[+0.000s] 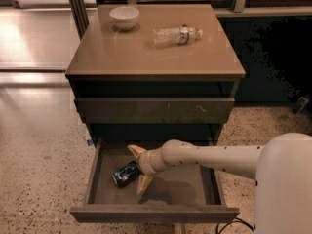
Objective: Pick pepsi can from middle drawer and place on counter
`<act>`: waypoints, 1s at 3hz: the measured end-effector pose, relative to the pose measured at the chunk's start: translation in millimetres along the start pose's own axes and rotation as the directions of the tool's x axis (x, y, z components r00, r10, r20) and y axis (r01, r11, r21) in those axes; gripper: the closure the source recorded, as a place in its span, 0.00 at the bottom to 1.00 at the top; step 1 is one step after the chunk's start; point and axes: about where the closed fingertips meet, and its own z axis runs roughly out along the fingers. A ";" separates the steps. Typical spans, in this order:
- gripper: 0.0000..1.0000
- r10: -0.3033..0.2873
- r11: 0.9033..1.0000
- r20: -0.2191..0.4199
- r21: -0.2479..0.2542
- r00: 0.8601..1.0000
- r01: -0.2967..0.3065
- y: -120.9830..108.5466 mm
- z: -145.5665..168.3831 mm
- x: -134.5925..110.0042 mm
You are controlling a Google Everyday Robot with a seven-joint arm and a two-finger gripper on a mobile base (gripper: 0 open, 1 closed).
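Note:
The pepsi can (125, 174), dark blue, lies on its side on the floor of the open middle drawer (195, 186), left of centre. My gripper (136, 169) is down inside the drawer, reaching in from the right on the white arm. It is open, with one finger behind and one finger in front of the can's right end. The fingers stand wider than the can and do not clamp it. The counter (126, 52) is the glossy tan top of the dark cabinet above.
A white bowl (124, 17) stands at the counter's back left. A clear plastic bottle (176, 35) lies on its side at the back right. A shut drawer front with pale scratches (153, 110) sits above the open drawer. Speckled floor surrounds the cabinet.

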 end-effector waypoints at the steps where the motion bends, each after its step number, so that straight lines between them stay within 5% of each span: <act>1: 0.00 0.012 0.998 0.013 -0.060 1.000 -0.011 -10.2 12.3 5.8; 3: 0.00 0.023 0.995 0.030 -0.102 0.999 -0.020 -18.5 23.0 12.4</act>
